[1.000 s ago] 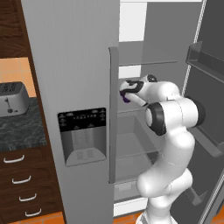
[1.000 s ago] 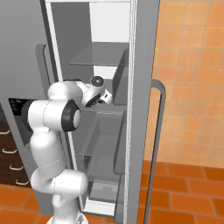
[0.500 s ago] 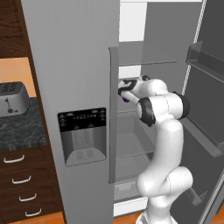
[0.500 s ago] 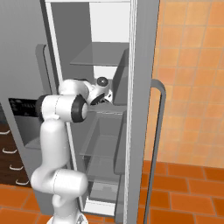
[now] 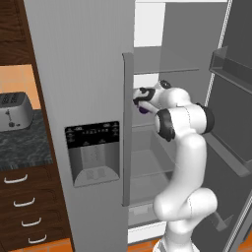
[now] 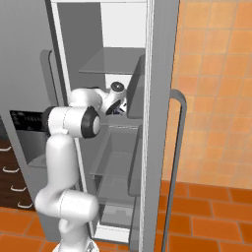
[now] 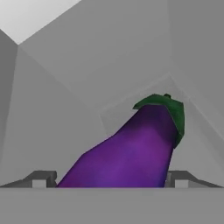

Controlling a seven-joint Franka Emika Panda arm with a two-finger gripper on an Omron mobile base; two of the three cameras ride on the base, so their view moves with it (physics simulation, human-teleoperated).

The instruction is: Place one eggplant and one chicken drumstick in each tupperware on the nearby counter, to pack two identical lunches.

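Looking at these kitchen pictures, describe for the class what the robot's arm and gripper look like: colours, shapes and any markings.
The arm is glossy white, built of rounded tubular segments with dark bands at the joints. The gripper is white with dark parts. In the hand view, its two small finger tips look grey and blocky. No cables or markings are visible.

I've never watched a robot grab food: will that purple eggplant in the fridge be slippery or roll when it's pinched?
Probably somewhat. The eggplant looks smooth and glossy, so the open gripper straddling it may slip. Its rounded, tapering body could roll on the fridge shelf if nudged. It looks firm, not floppy.
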